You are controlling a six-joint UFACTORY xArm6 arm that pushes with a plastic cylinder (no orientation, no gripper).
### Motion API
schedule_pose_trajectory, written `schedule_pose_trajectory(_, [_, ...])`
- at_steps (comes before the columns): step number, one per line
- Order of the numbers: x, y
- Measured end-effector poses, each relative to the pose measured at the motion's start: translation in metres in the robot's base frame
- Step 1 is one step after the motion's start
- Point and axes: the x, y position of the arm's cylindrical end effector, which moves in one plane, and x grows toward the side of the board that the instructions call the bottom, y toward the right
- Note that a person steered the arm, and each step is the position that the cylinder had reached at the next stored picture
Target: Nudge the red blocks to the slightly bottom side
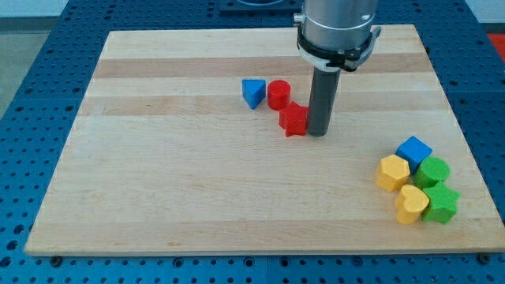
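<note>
A red cylinder (pixel 278 94) stands near the middle of the wooden board (pixel 173 173). A red star-shaped block (pixel 293 119) lies just below and right of it, touching it. A blue triangular block (pixel 252 92) sits against the cylinder's left side. My tip (pixel 317 132) is down on the board, right against the right side of the red star block. The rod rises from there to the arm's grey end at the view's top.
A cluster sits at the board's lower right: a blue cube (pixel 414 150), a yellow hexagonal block (pixel 392 172), a green cylinder (pixel 432 170), a yellow heart-like block (pixel 411 203) and a green star block (pixel 441 203). Blue perforated table surrounds the board.
</note>
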Motion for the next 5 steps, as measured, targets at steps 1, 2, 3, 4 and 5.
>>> schedule_pose_trajectory(1, [0.0,-0.002])
schedule_pose_trajectory(2, [-0.002,-0.013])
schedule_pose_trajectory(3, [-0.01,-0.025])
schedule_pose_trajectory(4, [-0.017,-0.037])
schedule_pose_trajectory(5, [-0.019,-0.045])
